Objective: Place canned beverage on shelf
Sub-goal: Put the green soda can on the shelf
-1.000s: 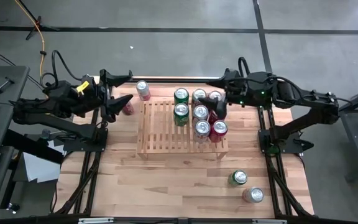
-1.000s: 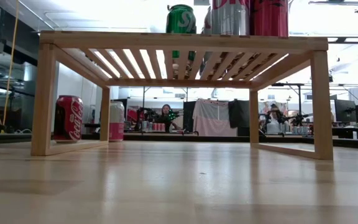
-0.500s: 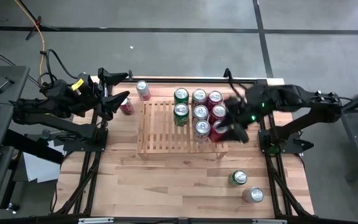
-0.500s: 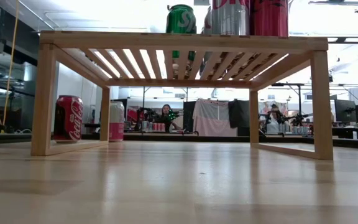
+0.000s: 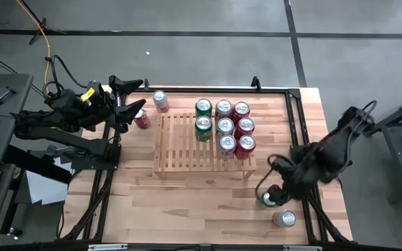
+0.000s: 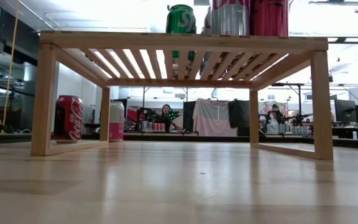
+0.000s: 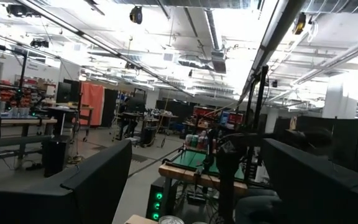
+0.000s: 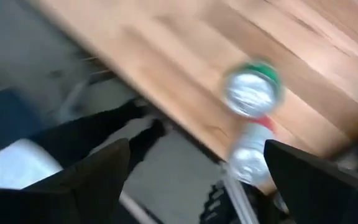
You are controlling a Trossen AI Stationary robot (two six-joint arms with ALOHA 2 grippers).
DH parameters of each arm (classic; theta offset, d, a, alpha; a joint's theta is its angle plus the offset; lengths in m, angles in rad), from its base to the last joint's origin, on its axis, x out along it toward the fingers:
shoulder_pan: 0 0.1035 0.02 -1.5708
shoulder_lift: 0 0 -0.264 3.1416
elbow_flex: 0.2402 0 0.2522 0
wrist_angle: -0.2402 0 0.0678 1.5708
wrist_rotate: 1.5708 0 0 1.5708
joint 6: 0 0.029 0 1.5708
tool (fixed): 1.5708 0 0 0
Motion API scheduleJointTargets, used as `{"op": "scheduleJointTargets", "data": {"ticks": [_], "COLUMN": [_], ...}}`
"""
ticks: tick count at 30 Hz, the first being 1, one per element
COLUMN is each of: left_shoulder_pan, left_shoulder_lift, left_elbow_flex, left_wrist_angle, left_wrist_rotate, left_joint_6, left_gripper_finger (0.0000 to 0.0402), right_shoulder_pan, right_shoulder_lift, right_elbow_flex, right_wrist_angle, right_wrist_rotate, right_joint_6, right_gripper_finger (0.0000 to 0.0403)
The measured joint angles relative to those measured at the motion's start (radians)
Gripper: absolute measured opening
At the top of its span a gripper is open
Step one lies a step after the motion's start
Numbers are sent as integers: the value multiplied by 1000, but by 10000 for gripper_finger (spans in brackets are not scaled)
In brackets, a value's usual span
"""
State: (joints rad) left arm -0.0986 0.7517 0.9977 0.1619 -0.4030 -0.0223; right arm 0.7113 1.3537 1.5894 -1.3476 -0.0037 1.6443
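The light slatted shelf (image 5: 187, 146) stands mid-table with several cans (image 5: 224, 125) upright on its right part. It also shows from the side in the low view, shelf (image 6: 185, 41). A green can (image 5: 267, 200) and a silver can (image 5: 283, 218) stand on the table near its front right corner. My right gripper (image 5: 272, 189) hangs open above the green can (image 8: 252, 90), pointing steeply down, touching nothing. My left gripper (image 5: 144, 95) waits open at the far left, raised, near a pink can (image 5: 160, 101) and a red can (image 5: 142, 120).
The red can (image 6: 69, 118) and the pink can (image 6: 116, 121) stand on the table behind the shelf's left legs. The shelf's left half is bare slats. The table's near right edge (image 8: 185, 124) runs close by the two loose cans. Bare wood lies in front of the shelf.
My right gripper has swung from above the shelf's far right cans toward the table's near right corner, sinking and tipping from nearly level to point steeply down, and rolling as it went. It has stayed open. No can has moved.
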Motion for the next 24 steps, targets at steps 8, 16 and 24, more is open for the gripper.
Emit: {"op": "scheduleJointTargets", "data": {"ticks": [8,16,24], "left_shoulder_pan": [0,0,0], "left_shoulder_lift": [0,0,0], "left_elbow_flex": [0,0,0], "left_wrist_angle": [0,-1,-7], "left_wrist_rotate": [-1,-1,-1], "left_joint_6": [0,0,0], "left_gripper_finger": [351,351,351], "right_shoulder_pan": [50,-8,-33], "right_shoulder_lift": [216,373,431], "right_elbow_flex": [-1,-1,-1], "right_wrist_angle": [-139,-146,-215], "right_wrist_rotate": [-54,-120,-132], "right_joint_6": [233,78,-47], "right_gripper_finger": [358,358,358]}}
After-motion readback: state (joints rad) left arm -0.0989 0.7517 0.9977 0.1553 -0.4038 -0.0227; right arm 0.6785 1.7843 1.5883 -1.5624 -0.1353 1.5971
